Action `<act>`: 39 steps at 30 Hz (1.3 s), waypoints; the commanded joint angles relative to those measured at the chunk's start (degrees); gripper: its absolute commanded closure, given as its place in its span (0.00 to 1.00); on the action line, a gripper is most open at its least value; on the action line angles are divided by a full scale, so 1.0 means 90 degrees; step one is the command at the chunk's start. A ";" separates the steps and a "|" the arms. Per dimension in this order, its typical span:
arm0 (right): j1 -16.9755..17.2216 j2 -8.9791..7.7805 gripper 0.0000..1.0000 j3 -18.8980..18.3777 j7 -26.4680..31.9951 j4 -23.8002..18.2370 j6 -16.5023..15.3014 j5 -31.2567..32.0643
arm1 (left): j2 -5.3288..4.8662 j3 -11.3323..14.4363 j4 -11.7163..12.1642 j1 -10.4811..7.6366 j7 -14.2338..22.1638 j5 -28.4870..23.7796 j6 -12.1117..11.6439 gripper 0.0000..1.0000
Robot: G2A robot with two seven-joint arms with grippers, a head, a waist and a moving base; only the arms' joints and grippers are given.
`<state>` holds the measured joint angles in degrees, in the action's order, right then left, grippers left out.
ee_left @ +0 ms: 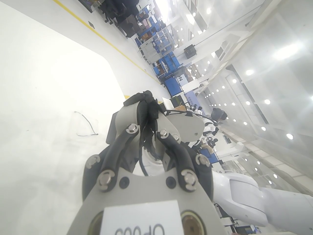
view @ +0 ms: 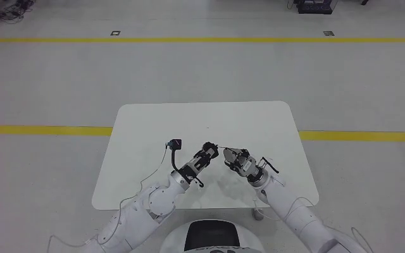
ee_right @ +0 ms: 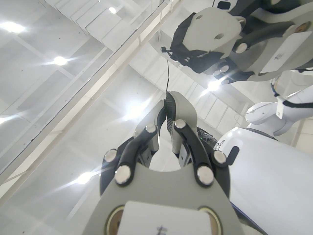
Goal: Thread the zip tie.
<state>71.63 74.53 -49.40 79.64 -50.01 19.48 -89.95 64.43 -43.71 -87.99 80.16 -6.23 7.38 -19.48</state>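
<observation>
Both arms meet over the near half of the white tabletop, a little right of its middle, with the claws tip to tip. The left claw comes in from the near left and the right claw from the near right. The two are close together but not touching.

The zip tie is a thin black strap held in the air between them, above the tabletop and not lying on it. In the right wrist view the right claw's fingers are pressed together on one end of the strap, which comes straight out of their tips. The strap runs across the gap to the left claw. There a small black head sticks out just beside that claw's black padded fingers. Those fingers are closed on that end of the tie. Whether the strap's tail has entered the head cannot be told.

In the left wrist view the left claw's finger pads are drawn together at their tips, with the right claw's pale finger just behind them. Beyond the claws, toward the far side, a thin grey strand lies bent on the tabletop, apart from both claws. What it is cannot be told.

A yellow line crosses the floor behind the tabletop.
</observation>
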 commanded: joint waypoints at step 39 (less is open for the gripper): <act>-0.0030 0.0039 1.00 -0.0017 -0.0030 0.0065 0.0000 0.0000 | -0.0058 0.0110 -0.0030 -0.0056 -0.0044 -0.0043 0.0000 1.00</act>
<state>71.35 74.86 -49.52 79.37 -49.45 19.48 -89.95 63.91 -42.74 -88.25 79.67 -6.63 7.00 -19.48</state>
